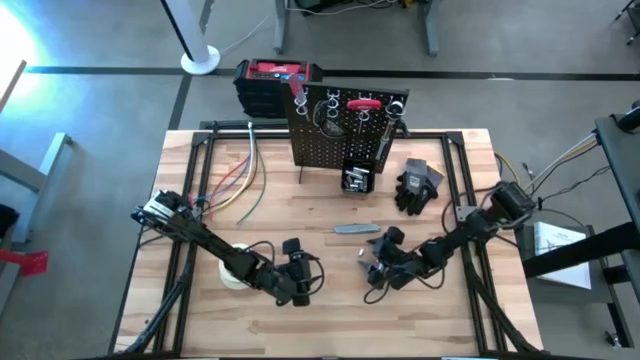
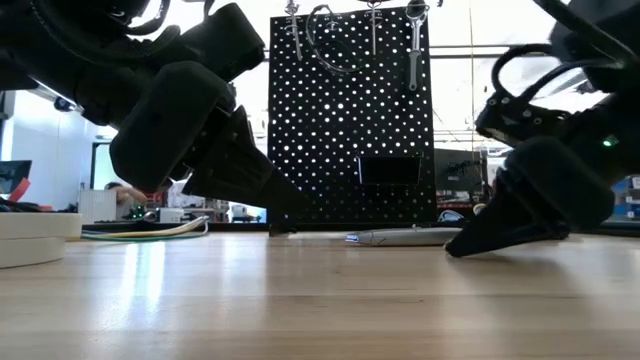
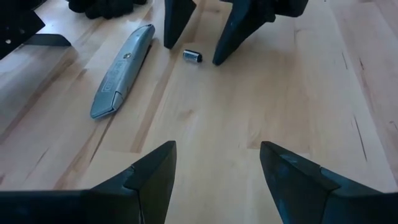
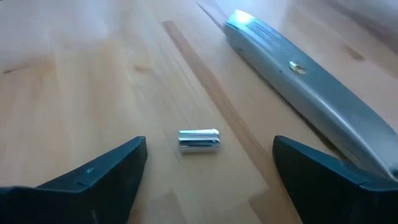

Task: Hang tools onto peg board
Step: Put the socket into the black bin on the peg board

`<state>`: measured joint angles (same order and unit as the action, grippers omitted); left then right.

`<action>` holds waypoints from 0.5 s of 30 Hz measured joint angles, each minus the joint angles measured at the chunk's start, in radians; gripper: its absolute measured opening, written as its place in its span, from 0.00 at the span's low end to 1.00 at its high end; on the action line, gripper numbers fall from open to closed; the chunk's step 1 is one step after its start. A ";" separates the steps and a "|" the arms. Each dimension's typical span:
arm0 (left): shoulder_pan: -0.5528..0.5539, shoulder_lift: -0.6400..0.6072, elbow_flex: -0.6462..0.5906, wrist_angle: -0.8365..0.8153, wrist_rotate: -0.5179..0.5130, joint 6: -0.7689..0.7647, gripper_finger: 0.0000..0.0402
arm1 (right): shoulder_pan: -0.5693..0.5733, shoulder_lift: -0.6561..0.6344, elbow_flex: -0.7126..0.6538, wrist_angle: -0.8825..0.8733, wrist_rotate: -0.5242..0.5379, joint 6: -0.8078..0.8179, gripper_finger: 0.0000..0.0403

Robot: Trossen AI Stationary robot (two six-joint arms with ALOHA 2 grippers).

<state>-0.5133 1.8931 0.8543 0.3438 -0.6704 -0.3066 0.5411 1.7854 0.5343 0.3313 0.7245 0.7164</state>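
A short silvery bit (image 4: 199,139) lies on its side on the wooden table, beside a grey utility knife (image 4: 305,87) that lies flat. My right gripper (image 4: 208,168) is open and low over the table, one finger on either side of the bit (image 3: 193,56) without touching it. My left gripper (image 3: 217,162) is open and holds nothing. It points at the right gripper (image 1: 368,262) from the table's left. The black peg board (image 1: 345,125) stands upright at the far edge. Tools (image 2: 415,50) hang from hooks along its top.
A whitish tape roll (image 1: 232,270) lies under my left arm. Black gloves (image 1: 417,185) and a small black bin (image 1: 357,178) sit near the board's foot. A red-and-black box (image 1: 275,85) stands behind the board. Coloured cables (image 1: 240,180) lie at the far left.
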 joint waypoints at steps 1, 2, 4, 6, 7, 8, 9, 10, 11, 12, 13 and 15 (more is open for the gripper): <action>0.001 0.000 0.000 0.000 0.000 0.000 0.56 | -0.009 0.003 0.000 0.016 -0.016 -0.016 0.84; 0.001 0.000 0.000 0.000 0.000 0.000 0.56 | -0.017 0.004 0.000 0.025 -0.035 -0.027 0.83; 0.001 0.000 0.000 0.000 0.000 0.000 0.56 | -0.035 0.003 0.001 0.027 -0.063 -0.037 0.79; 0.001 0.000 0.000 0.000 0.000 0.000 0.56 | -0.045 0.003 0.001 0.029 -0.070 -0.040 0.73; 0.001 0.000 0.000 0.000 0.000 0.001 0.56 | -0.050 0.003 0.002 0.030 -0.073 -0.046 0.70; 0.001 0.000 0.000 0.000 0.000 0.001 0.56 | -0.054 0.003 0.002 0.033 -0.078 -0.055 0.67; 0.001 0.000 0.000 0.000 0.000 0.001 0.56 | -0.057 0.002 0.002 0.040 -0.084 -0.067 0.64; 0.001 0.000 0.000 0.000 0.000 0.001 0.56 | -0.060 0.003 0.001 0.050 -0.095 -0.086 0.61; 0.001 0.000 0.000 0.000 0.000 0.001 0.56 | -0.066 0.003 0.001 0.063 -0.110 -0.108 0.58; 0.002 0.000 0.000 0.000 0.000 0.002 0.56 | -0.072 0.003 0.000 0.076 -0.129 -0.129 0.56; 0.003 0.000 0.000 0.000 0.000 0.003 0.56 | -0.080 0.003 0.000 0.089 -0.145 -0.144 0.53; 0.005 0.000 0.000 0.000 0.000 0.006 0.56 | -0.094 0.004 0.005 0.096 -0.159 -0.154 0.50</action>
<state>-0.5086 1.8931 0.8543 0.3436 -0.6704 -0.3004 0.4468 1.7897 0.5396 0.4271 0.5658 0.5622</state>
